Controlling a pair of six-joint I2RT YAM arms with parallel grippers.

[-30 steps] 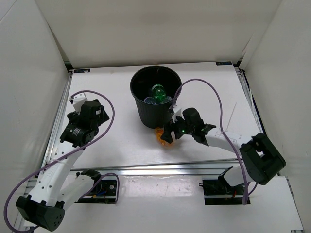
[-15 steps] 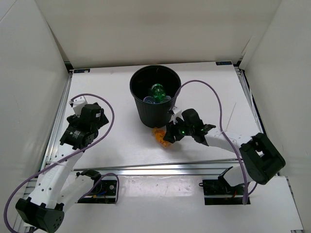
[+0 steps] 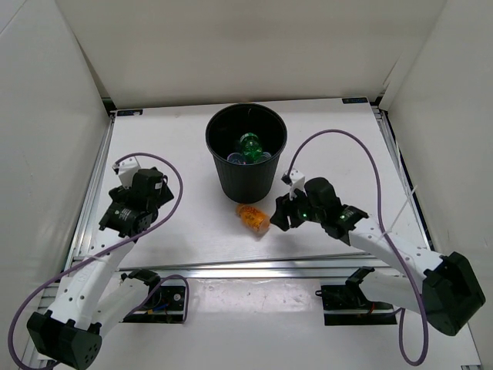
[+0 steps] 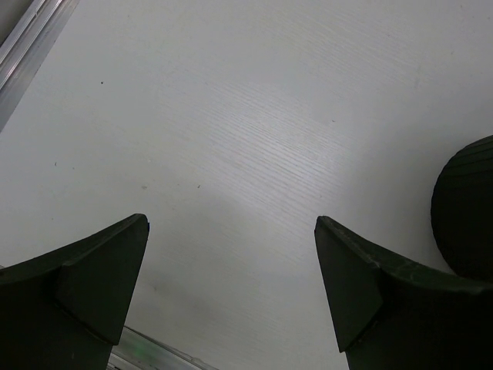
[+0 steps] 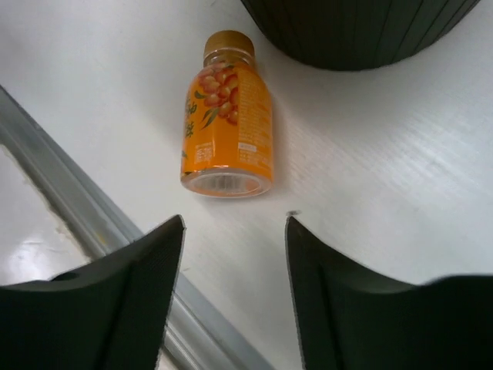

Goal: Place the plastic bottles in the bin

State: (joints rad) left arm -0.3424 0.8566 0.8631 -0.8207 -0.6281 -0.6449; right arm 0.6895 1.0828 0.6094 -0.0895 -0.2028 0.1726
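**Q:** Why does the short orange plastic bottle with the tan cap (image 5: 227, 123) lie where it does?

**A:** It rests on its side on the white table (image 3: 177, 146), just below the large round black ribbed plastic bin (image 3: 248, 181) at the centre of the overhead view. It is near the bin's base; whether the two touch cannot be told. Being outside the bin, it is judged the part of the task left to do.

**Q:** What does the right gripper (image 5: 235, 222) hold?

**A:** Nothing. Its jaws stand partly apart at the lower edge of the wrist frame. The bottle's base faces them from beyond their tips, not between them. The gap looks wide enough for the bottle's body, so the pose reads as lined up for a grasp.

**Q:** And the left gripper (image 4: 231, 293)?

**A:** Spread to its widest and empty, over bare table at the left of the overhead view, well apart from the bottle.

**Q:** What is in the bin?

**A:** A green plastic bottle (image 3: 249, 144) and, beside it, a clear bottle with blue on it (image 3: 237, 159); the rest cannot be counted
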